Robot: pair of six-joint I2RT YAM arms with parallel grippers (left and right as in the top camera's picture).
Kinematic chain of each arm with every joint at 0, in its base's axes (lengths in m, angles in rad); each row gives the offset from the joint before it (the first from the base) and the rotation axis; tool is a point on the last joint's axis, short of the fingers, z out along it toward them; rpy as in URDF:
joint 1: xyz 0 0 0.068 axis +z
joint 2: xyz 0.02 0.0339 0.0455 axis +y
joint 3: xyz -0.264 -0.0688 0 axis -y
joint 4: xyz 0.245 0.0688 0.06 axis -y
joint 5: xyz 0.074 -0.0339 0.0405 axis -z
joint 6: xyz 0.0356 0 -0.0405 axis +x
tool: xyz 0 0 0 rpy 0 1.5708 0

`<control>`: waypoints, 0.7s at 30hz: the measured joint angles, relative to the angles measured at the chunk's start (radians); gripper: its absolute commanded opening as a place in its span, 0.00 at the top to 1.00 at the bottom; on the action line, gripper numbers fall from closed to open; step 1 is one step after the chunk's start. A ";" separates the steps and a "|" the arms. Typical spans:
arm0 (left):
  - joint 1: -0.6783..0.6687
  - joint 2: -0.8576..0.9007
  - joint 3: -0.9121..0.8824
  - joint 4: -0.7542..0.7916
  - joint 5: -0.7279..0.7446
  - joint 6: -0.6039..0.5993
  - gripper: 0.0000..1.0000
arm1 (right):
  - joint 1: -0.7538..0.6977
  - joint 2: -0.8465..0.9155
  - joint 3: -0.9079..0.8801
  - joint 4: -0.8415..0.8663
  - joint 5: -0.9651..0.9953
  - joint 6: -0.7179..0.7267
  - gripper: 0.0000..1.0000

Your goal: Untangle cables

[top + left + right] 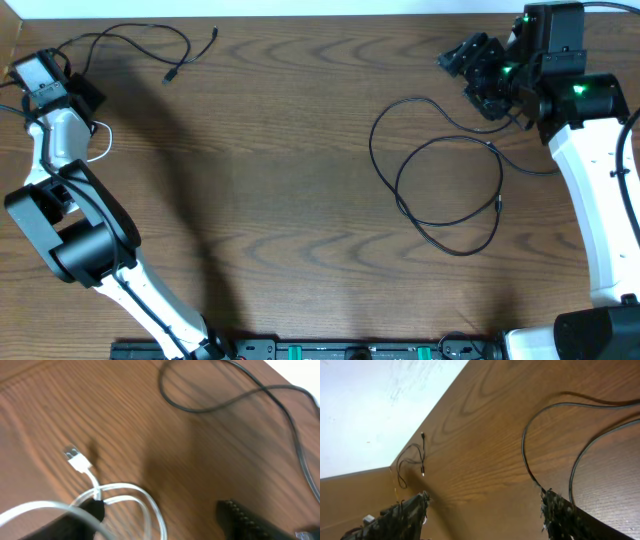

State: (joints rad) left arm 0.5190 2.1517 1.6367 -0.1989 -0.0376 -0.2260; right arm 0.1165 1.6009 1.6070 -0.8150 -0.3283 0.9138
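A white cable lies in loops on the wood, and its plug points away. My left gripper is open over it, with one strand against the left finger and nothing clamped. In the overhead view this gripper is at the far left, the white cable just beside the arm. A thin black cable lies behind it. A long black cable loops at the right. My right gripper hangs open beyond that loop. From its wrist, the gripper is empty and the cable passes its right finger.
The table's back edge meets a white wall close behind both grippers. The right arm's white body runs along the right side. A black rail lines the front edge. Both plug ends of the far black cable rest on bare wood.
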 measured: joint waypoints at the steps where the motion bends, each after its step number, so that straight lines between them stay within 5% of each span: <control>1: 0.000 0.000 0.000 -0.009 0.044 0.005 0.14 | 0.005 0.000 0.000 0.000 0.001 -0.004 0.26; 12: -0.004 -0.151 0.000 0.051 0.440 0.022 0.14 | 0.023 0.000 0.000 0.000 0.004 -0.035 0.25; 19: -0.004 -0.249 0.013 0.013 0.471 0.022 0.18 | 0.023 0.000 0.000 -0.004 0.003 -0.045 0.25; 21: -0.004 -0.237 0.013 -0.031 0.432 0.021 0.28 | 0.023 0.000 0.000 -0.007 0.004 -0.049 0.25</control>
State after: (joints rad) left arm 0.5148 1.9152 1.6493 -0.2298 0.3946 -0.2047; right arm 0.1390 1.6009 1.6070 -0.8223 -0.3244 0.8646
